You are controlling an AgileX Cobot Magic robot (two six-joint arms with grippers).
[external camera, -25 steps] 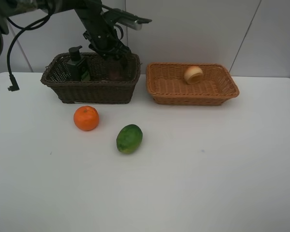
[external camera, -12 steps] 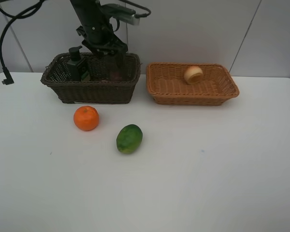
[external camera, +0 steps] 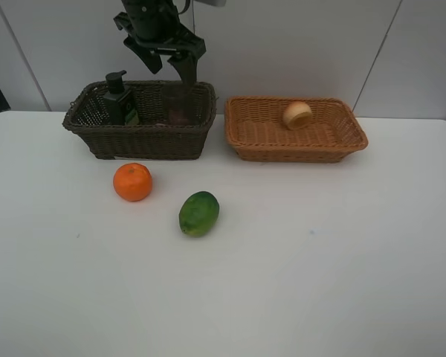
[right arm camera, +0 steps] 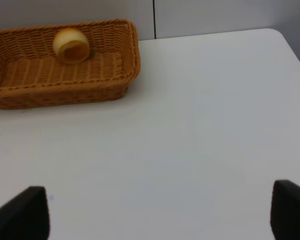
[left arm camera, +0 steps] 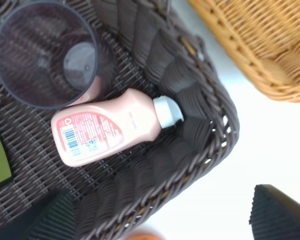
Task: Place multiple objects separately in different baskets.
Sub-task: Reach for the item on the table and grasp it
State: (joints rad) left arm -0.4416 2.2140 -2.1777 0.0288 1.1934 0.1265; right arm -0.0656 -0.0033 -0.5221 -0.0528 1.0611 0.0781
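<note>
My left gripper [external camera: 167, 65] hangs open and empty above the right end of the dark brown basket [external camera: 141, 140]. In the left wrist view [left arm camera: 165, 220] this basket [left arm camera: 190, 100] holds the mauve cup [left arm camera: 45, 55], upright, and the pink white-capped bottle [left arm camera: 105, 132], lying on its side. The dark green pump bottle [external camera: 120, 100] stands in its left end. The tangerine [external camera: 132, 182] and the green oval fruit [external camera: 199, 213] lie on the table in front. The peach [external camera: 297, 114] lies in the tan basket [external camera: 297, 152]. My right gripper [right arm camera: 157, 212] is open over bare table.
The two baskets stand side by side at the back of the white table [external camera: 282, 282], close to the wall. The tan basket [right arm camera: 65, 95] with the peach [right arm camera: 71, 45] also shows in the right wrist view.
My left gripper has risen out of the dark brown basket, open and empty. Nothing else has moved.
</note>
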